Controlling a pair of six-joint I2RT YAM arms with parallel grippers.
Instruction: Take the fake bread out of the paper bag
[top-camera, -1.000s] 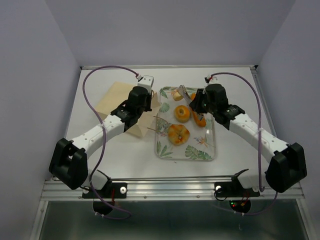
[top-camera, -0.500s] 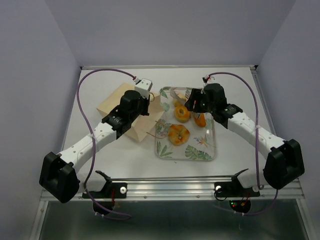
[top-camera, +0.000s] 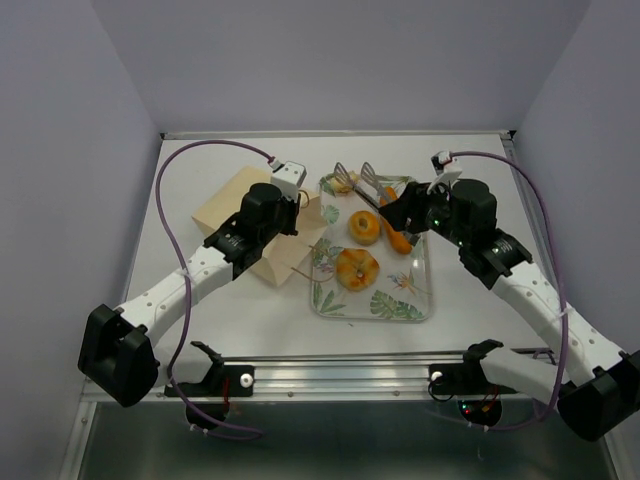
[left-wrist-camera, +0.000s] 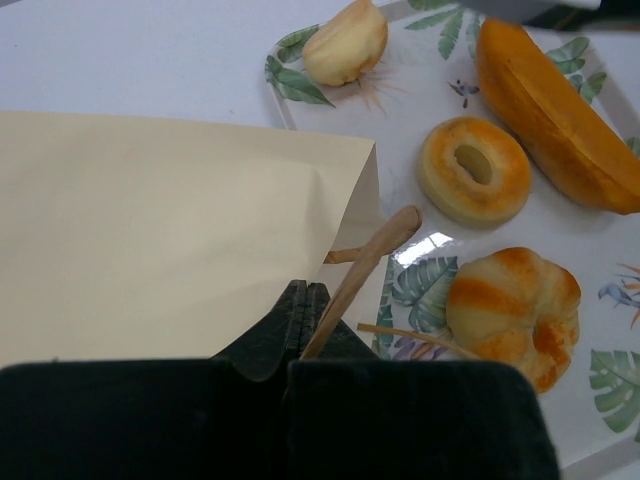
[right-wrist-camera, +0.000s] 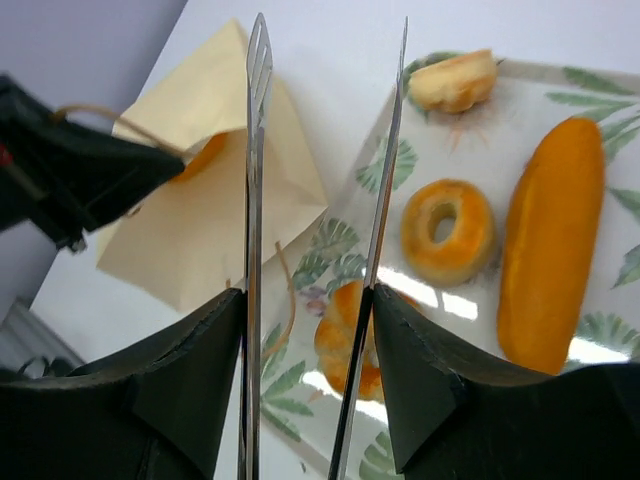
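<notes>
From above, the paper bag (top-camera: 235, 205) lies on the bench (top-camera: 230, 300) left of centre, its right corner overlapping the tray's (top-camera: 400, 305) left edge. My left gripper (top-camera: 297, 213) sits at that corner. My right gripper (top-camera: 388, 209) hovers over the tray's far right corner. 4 pieces of fake bread (top-camera: 356, 267) lie on the tray.

In my left wrist view, my jaws are clenched on the bag's paper rim. Beyond them lie the pale bun (left-wrist-camera: 345, 42), ring bun (left-wrist-camera: 473, 170), long loaf (left-wrist-camera: 555, 115) and knotted bun (left-wrist-camera: 512, 312).

In my right wrist view, my fingers stand apart, holding the metal tongs. 1 orange piece (right-wrist-camera: 205, 155) shows in the bag's mouth.
</notes>
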